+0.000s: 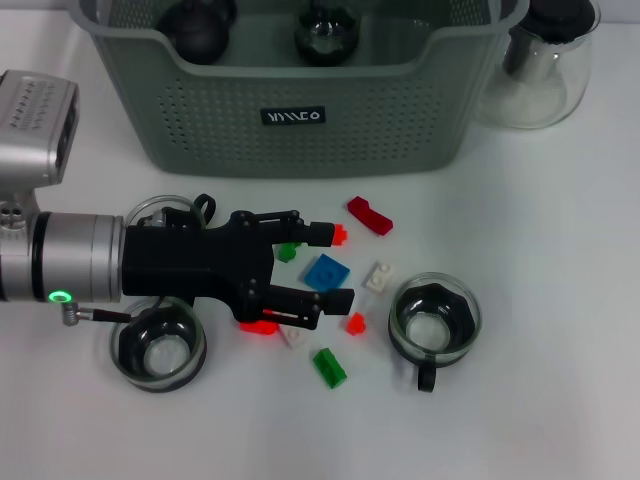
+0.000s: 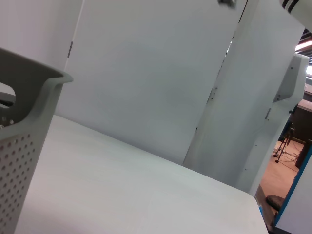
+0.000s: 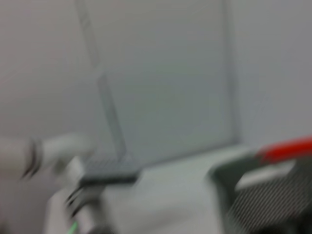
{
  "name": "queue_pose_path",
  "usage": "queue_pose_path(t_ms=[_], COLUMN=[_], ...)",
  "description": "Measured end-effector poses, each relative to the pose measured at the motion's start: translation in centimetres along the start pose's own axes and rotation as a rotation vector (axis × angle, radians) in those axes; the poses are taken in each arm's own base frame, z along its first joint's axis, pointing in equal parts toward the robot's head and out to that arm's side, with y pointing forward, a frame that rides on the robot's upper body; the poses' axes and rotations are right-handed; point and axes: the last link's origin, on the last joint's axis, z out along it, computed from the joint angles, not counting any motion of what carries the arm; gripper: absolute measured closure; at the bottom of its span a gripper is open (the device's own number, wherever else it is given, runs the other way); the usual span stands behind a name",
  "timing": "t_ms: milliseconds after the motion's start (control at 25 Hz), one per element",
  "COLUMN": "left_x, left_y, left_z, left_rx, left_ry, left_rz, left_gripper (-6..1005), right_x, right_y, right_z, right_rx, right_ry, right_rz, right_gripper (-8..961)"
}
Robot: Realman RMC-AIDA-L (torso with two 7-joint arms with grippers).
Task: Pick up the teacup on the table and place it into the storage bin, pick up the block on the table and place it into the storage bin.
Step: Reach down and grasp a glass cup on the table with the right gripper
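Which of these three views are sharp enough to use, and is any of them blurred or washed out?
Head view: sharp, evenly lit, soft shadows under the left gripper and the teacups; the white table is bright but not blown out. Left wrist view: sharp, showing the storage bin corner. Right wrist view: heavily blurred, only the other arm and the storage bin edge identifiable.

storage bin [image 1: 300, 100] rear centre | carafe [image 1: 540, 70] right of it | blocks [image 1: 326, 272] between two teacups [image 1: 434, 320] in front

The head view looks steeply down from close on the worktop [image 1: 560, 420]. The left wrist view faces low across the worktop [image 2: 122, 195], sharing the storage bin [image 1: 300, 120] corner [image 2: 24, 126]. The right wrist view is heavily blurred but shares the storage bin edge.
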Motion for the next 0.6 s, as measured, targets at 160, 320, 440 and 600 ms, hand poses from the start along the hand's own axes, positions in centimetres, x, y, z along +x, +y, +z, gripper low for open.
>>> queue_pose_path(t_ms=[160, 320, 440, 600], left_x=[0.0, -0.1, 0.0, 0.0], left_y=[0.0, 0.0, 0.0, 0.0], left_z=[0.0, 0.0, 0.0, 0.1], left_rx=[-0.001, -0.002, -0.003, -0.003], left_ry=[-0.003, -0.005, -0.004, -0.003], left_rz=[0.0, 0.002, 0.004, 0.013], left_gripper=[172, 173, 174, 175], right_x=[3.5, 6.6, 8.3, 10.0], right_y=[0.9, 0.6, 0.2, -0.2], right_z=[-0.7, -0.4, 1.0, 3.3], right_rx=[-0.092, -0.063, -0.029, 0.01], right_ry=[0.152, 0.33, 0.467, 0.614], right_rz=[0.065, 0.163, 0.205, 0.211], right_gripper=[90, 91, 92, 94])
